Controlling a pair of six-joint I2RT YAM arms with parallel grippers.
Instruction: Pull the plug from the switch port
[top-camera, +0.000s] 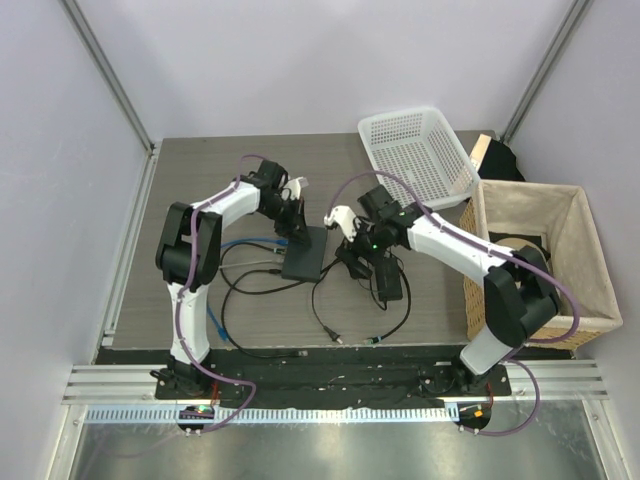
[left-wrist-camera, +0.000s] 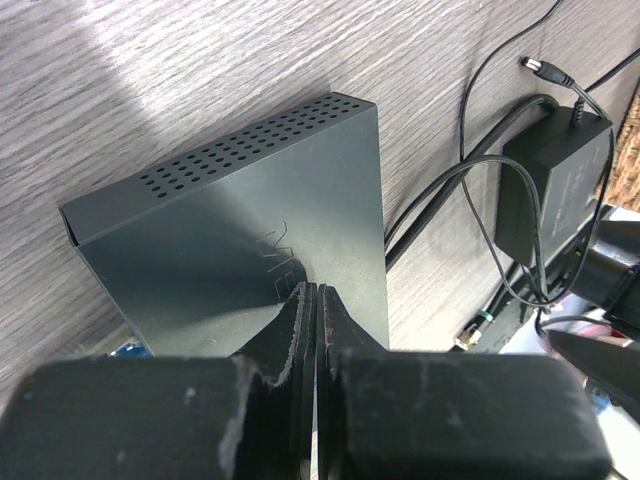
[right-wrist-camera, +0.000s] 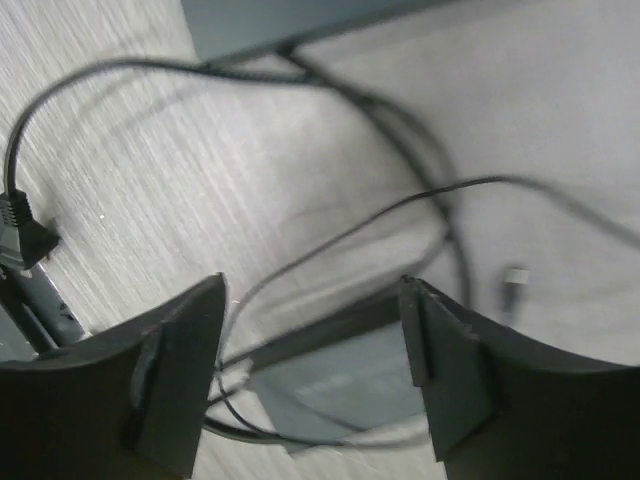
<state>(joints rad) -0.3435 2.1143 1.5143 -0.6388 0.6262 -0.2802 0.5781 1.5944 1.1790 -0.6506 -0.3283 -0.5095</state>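
Judging by the barrel plug (left-wrist-camera: 545, 70) lying loose on the counter (left-wrist-camera: 150, 80) beyond the power brick (left-wrist-camera: 555, 185), well apart from the switch (left-wrist-camera: 230, 230) at mid-counter, I reckon the pull is done, though a cable (right-wrist-camera: 300, 62) at the switch's edge leaves me unsure its port is bare. My left fingers (left-wrist-camera: 295, 335) are pressed together on the switch's lid; my right fingers (right-wrist-camera: 175, 380) gape wide and empty above the brick.

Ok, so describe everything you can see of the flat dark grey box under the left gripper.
The box is a flat dark-grey rectangle, matte and metal-looking, with rows of small round vent holes along one edge and faint lettering on top. It lies flat on the wood-grain table. The shut left gripper appears to press its top. Black cables run beside it.
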